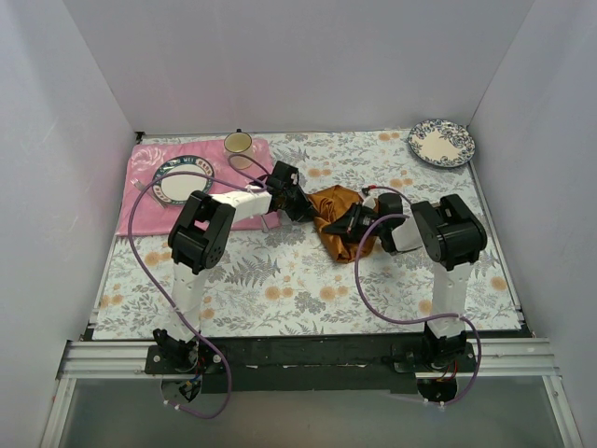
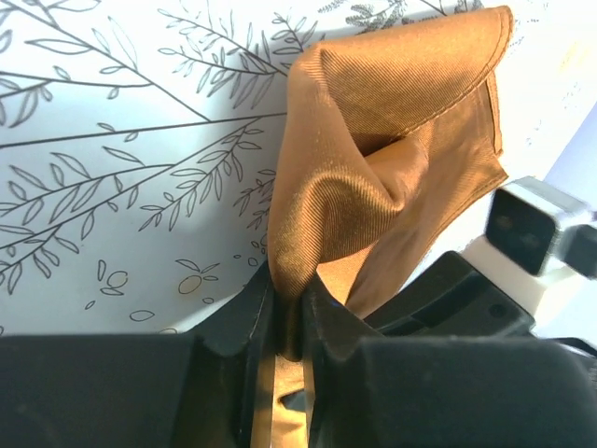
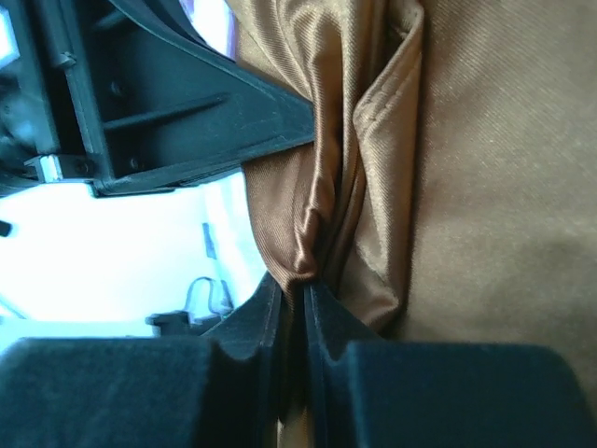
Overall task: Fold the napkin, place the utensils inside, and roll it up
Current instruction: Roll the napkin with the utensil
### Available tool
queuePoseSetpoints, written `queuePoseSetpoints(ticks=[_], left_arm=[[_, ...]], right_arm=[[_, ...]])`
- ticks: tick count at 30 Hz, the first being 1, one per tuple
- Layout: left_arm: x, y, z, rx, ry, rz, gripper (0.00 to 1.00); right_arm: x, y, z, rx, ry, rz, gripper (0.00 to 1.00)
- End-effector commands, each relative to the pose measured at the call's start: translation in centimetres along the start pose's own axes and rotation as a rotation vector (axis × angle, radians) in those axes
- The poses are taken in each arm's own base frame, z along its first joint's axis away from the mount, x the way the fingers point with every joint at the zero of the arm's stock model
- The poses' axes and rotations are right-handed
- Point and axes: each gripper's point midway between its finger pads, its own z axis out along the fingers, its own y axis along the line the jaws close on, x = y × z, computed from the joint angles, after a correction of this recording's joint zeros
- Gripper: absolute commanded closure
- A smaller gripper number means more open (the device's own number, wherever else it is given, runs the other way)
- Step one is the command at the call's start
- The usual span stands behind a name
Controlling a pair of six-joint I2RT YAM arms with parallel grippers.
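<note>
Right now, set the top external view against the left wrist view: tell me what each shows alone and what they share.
Only the top external view: the pink placemat, the plate on it, the cup and the far-right plate. Only the left wrist view: the left gripper seen close up, pinched shut on a fold of the napkin. Both: the rust-orange napkin and the leaf-printed table cover.
</note>
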Motion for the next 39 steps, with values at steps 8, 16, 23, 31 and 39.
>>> queuePoseSetpoints(ticks=[8,16,23,31,39], left_arm=[[1.0,6.4,2.0,-0.211,0.023,0.084,1.0],[1.3,5.6,1.7,-0.23,0.081,0.076,1.0],[1.8,5.1,1.2,-0.235,0.111,0.036,1.0],[2.2,5.1,1.0,-0.228,0.152,-0.001,1.0],[2.3,5.3,0.7,-0.211,0.188,0.002,1.0]], right_arm=[[-3.6,0.4,-3.1,0.512,0.141,-0.605,0.49],[-3.0,2.4,-3.1,0.797,0.141,-0.986,0.34],[-0.9,3.5,-0.6,0.915,0.075,-1.158,0.34],[-0.6,1.9,0.6,1.084,0.038,-1.348,0.35],[-0.5,-0.2,0.7,1.088,0.063,-1.388,0.39]])
